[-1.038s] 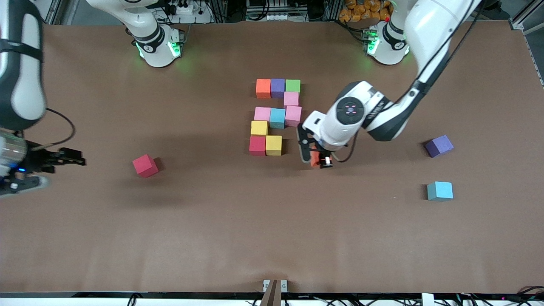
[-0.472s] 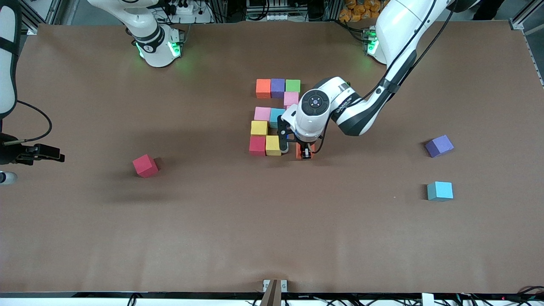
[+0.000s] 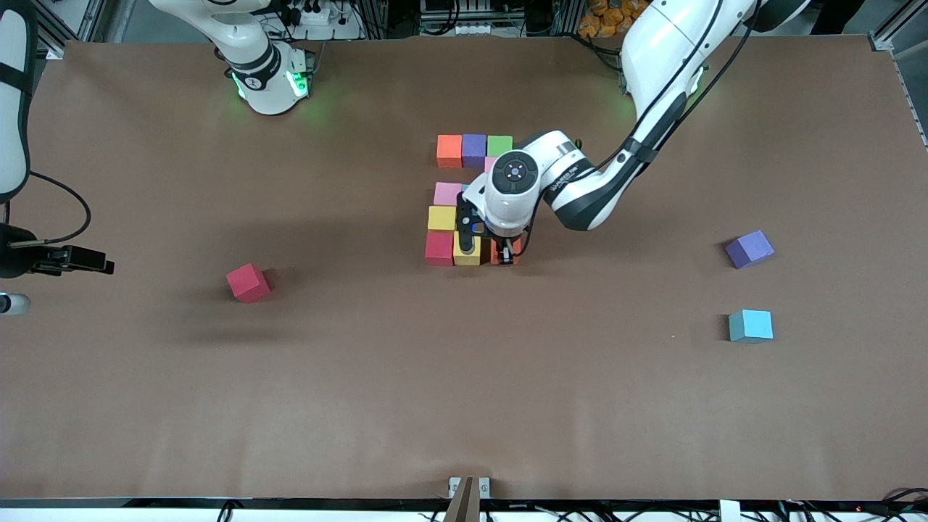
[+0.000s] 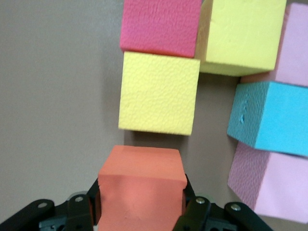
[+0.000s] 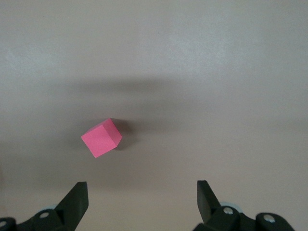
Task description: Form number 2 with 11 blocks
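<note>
Brown bench (image 3: pixel 464 399) carries the blocks; left gripper (image 3: pixel 499 254) pinches an orange block (image 4: pixel 142 190) beside the yellow block (image 4: pixel 159 92); right gripper (image 5: pixel 142 202), spread, waits over a red block (image 5: pixel 101 137).

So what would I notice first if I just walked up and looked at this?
Probably the colourful number 2 made of foam cubes in the middle of the table. The left tool is right at its row nearest the front camera, shut on an orange cube next to a yellow cube. You'd also spot a lone red cube toward the right arm's end, where the right tool waits open.
</note>
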You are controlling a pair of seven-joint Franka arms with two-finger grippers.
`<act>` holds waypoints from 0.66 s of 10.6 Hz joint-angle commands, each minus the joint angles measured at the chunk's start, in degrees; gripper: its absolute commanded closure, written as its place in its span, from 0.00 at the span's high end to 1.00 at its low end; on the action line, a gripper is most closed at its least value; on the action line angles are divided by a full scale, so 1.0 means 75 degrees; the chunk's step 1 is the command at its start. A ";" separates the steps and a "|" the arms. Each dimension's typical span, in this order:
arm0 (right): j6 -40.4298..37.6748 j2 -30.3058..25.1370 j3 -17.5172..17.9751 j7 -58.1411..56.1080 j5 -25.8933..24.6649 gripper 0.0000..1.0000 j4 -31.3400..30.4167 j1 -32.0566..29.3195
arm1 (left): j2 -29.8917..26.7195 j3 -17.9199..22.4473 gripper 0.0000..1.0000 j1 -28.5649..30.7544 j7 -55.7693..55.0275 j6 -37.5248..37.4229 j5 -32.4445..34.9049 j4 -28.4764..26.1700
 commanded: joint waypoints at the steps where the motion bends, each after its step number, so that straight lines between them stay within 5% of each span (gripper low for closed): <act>1: -0.0018 -0.0127 0.0287 0.0157 0.0073 1.00 0.0017 -0.0108 | 0.0142 0.0304 0.00 -0.0352 -0.0195 -0.0140 0.0245 0.0302; 7: 0.0029 -0.0138 0.0523 0.0169 0.0073 1.00 0.0006 -0.0143 | 0.0154 0.0983 0.00 -0.1149 -0.0324 -0.0140 0.0245 0.0314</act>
